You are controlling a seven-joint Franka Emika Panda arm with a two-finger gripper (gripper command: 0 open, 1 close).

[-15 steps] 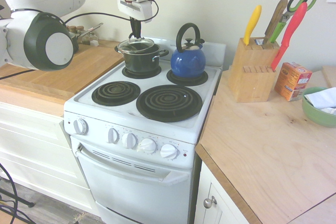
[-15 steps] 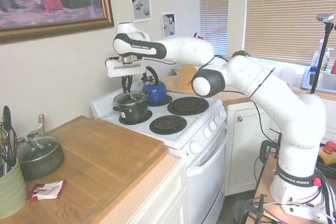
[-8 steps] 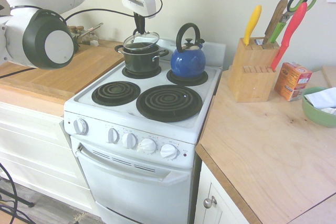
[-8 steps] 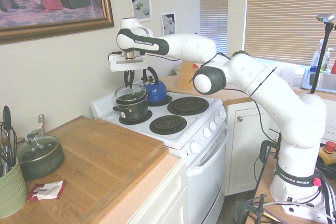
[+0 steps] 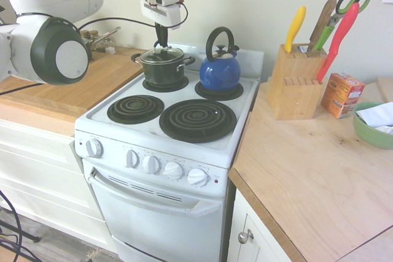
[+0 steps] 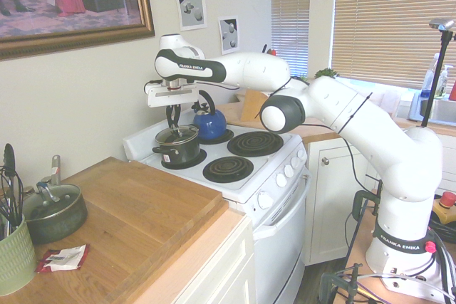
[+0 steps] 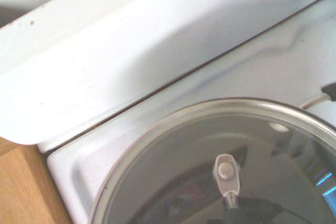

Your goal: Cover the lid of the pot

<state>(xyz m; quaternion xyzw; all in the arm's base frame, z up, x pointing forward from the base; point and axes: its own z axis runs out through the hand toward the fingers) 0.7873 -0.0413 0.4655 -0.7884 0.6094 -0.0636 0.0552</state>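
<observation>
The dark pot (image 5: 163, 73) stands on the stove's back left burner, also seen in the second exterior view (image 6: 179, 151). The glass lid (image 5: 161, 55) rests level on the pot's rim, and the wrist view shows its metal rim and clear glass (image 7: 173, 145) from close above. My gripper (image 5: 161, 45) hangs straight down over the lid's centre, shut on the lid's knob. From the other side the gripper (image 6: 173, 124) sits right above the lid (image 6: 178, 134).
A blue kettle (image 5: 219, 72) stands on the back right burner, close beside the pot. Both front burners (image 5: 197, 119) are bare. A knife block (image 5: 295, 87), an orange box (image 5: 341, 94) and a green bowl (image 5: 373, 128) sit on the right counter. A lidded pan (image 6: 53, 211) rests on the left counter.
A second ago the lid leaned tilted on the pot. It was lifted clear, and now it has come down level onto the pot's rim with the gripper still on the knob.
</observation>
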